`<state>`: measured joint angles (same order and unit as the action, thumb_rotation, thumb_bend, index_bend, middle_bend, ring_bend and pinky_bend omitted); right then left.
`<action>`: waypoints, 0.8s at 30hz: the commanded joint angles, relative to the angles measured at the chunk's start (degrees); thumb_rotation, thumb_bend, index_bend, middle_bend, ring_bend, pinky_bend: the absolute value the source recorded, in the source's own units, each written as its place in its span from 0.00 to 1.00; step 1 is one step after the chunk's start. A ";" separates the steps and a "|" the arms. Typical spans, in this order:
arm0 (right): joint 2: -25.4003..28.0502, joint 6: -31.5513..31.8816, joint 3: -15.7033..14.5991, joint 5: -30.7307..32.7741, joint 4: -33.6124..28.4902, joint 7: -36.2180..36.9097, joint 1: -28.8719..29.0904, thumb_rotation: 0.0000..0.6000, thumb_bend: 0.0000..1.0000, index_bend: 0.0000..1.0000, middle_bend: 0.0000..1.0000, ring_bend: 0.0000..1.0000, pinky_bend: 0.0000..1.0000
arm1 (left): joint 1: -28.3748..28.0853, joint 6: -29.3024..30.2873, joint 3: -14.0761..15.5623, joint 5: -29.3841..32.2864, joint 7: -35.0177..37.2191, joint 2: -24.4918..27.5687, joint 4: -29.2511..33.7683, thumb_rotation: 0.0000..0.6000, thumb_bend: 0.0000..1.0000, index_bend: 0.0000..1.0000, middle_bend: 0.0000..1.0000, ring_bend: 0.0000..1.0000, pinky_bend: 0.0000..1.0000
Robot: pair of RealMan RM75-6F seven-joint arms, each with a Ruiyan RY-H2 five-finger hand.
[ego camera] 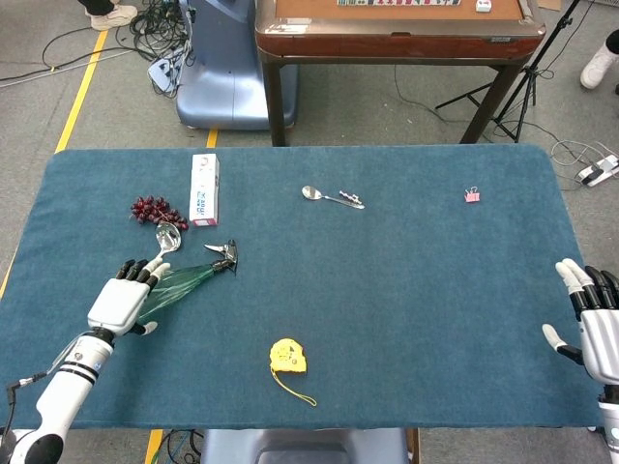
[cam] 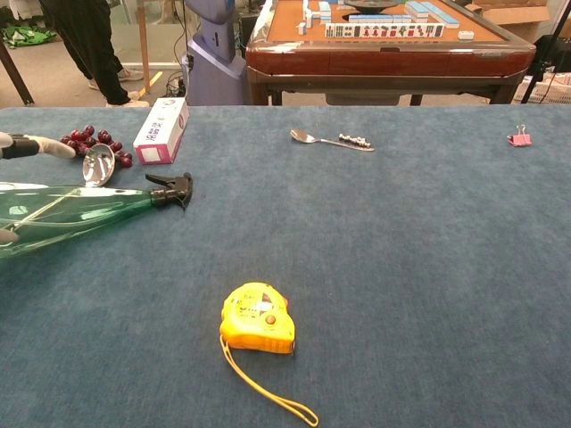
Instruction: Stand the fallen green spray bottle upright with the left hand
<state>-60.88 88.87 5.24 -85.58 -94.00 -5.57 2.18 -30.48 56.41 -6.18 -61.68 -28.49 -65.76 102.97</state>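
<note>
The green spray bottle (ego camera: 179, 285) lies on its side at the table's left, and its black sprayer head (ego camera: 224, 256) points right and away from me. My left hand (ego camera: 121, 302) is open around its wide base, fingers over the top and thumb underneath. In the chest view the bottle (cam: 80, 212) runs nearly level, with its sprayer head (cam: 171, 189) just above the cloth. Only a fingertip (cam: 40, 147) and the thumb tip of the left hand show at the frame's left edge. My right hand (ego camera: 592, 324) stays open at the table's right edge, holding nothing.
A spoon (ego camera: 166, 237), dark grapes (ego camera: 155, 208) and a white-and-pink box (ego camera: 204, 188) sit just beyond the bottle. A yellow tape measure (ego camera: 287, 356) lies near the front. Farther back are a second spoon (ego camera: 329, 196) and a pink clip (ego camera: 472, 195).
</note>
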 commanded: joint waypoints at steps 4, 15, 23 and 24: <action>0.21 -0.16 -0.04 -0.34 0.13 0.50 0.16 1.00 0.20 0.10 0.12 0.07 0.11 | -3.98 -0.73 -1.90 3.76 -3.03 0.05 3.87 1.00 0.21 0.09 0.06 0.04 0.01; 0.57 -0.08 -0.22 -0.63 0.21 1.17 0.04 1.00 0.20 0.10 0.12 0.07 0.11 | -13.72 -0.02 -1.94 22.63 -16.88 -4.79 2.84 1.00 0.21 0.17 0.19 0.09 0.01; 0.73 -0.32 -0.33 -0.68 0.05 1.21 0.09 1.00 0.20 0.10 0.12 0.07 0.11 | -20.89 3.46 -2.32 37.94 -24.94 -8.73 1.77 1.00 0.21 0.13 0.19 0.08 0.01; 0.74 -0.33 -0.34 -0.66 0.04 1.22 0.09 1.00 0.20 0.10 0.12 0.07 0.11 | -21.74 3.53 -2.41 39.85 -25.66 -9.05 1.45 1.00 0.21 0.13 0.19 0.08 0.01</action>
<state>-60.13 88.54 4.90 -86.24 -93.96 -4.35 2.26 -49.14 58.78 -8.27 -26.84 -51.22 -73.10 105.21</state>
